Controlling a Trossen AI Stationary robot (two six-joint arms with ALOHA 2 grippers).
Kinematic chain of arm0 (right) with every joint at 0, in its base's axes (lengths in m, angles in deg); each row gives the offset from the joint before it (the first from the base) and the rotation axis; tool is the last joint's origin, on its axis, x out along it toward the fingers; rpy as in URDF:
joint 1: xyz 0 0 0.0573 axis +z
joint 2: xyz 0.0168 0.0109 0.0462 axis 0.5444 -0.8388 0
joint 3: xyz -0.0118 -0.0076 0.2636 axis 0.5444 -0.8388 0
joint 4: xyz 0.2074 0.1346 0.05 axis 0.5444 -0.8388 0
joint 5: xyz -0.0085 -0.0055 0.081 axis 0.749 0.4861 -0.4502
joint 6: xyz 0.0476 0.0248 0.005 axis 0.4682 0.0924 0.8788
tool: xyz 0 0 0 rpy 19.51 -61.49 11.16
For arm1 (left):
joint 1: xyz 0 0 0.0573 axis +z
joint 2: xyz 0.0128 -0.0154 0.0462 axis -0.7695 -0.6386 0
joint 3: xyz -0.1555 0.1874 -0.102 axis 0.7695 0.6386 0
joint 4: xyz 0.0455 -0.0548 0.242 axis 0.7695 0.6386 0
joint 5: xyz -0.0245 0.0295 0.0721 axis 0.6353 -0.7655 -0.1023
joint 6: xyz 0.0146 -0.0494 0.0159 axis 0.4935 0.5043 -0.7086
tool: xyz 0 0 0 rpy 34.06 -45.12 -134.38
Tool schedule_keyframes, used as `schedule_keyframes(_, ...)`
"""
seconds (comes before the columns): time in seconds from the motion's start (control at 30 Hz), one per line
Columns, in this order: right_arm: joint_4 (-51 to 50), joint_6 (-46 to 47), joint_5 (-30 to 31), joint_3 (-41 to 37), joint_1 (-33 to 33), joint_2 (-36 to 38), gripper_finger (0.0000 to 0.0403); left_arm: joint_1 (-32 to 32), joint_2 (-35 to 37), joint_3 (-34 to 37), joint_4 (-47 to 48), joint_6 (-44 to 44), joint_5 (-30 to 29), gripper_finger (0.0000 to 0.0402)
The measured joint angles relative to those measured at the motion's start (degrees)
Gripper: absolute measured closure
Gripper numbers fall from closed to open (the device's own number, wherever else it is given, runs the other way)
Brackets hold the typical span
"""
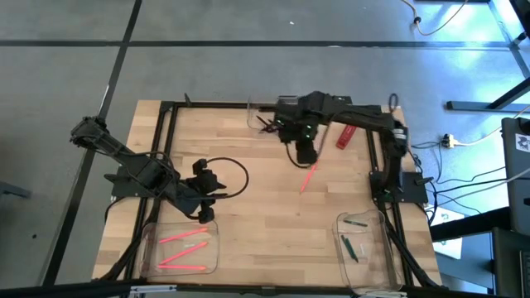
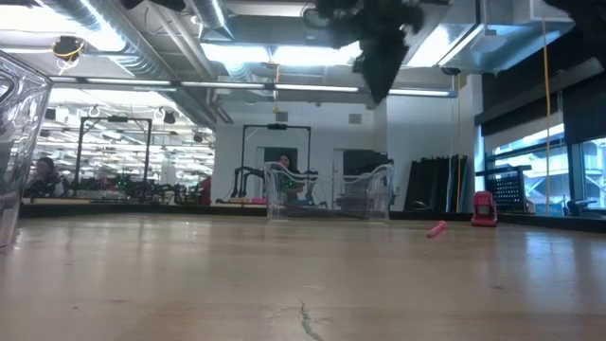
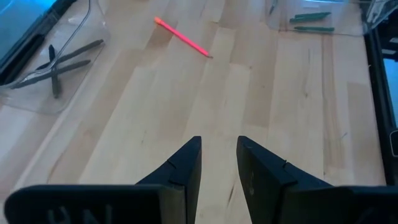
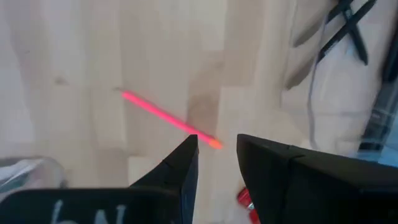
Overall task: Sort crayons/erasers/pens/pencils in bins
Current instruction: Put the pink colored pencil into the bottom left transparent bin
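A long pink stick lies flat on the table near its middle; it also shows in the low view and the left wrist view. My right gripper hovers open well above the stick's far end, clear of the table. My left gripper is open and empty, just beyond the near-left bin, which holds several pink sticks. The far bin holds black sticks. The near-right bin holds green sticks.
A chunky red block lies on the table right of my right gripper, and shows in the low view. A black cable loops beside my left arm. Bare wood lies between the two near bins.
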Motion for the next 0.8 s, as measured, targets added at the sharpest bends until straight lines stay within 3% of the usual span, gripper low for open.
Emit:
schedule_keyframes(0.13,1.59,3.37,-0.19,-8.67,1.68,7.18,0.0289,0.0,0.0,0.0,0.02,0.66,0.0,0.0306)
schedule_keyframes(0.47,19.29,11.87,-0.28,-38.21,7.51,26.02,0.0289,4.17,-2.65,-0.04,-5.83,1.79,0.01,0.0306)
schedule_keyframes(0.6,20.3,16.34,-0.22,-42.04,10.69,30.64,0.0289,8.63,-6.16,-0.04,-11.18,1.44,2.44,0.0306)
schedule_keyframes(0.8,20.7,18.16,-0.21,-41.85,14.56,35.42,0.0289,16.39,-11.46,-0.15,-24.66,-6.45,14.26,0.0306)
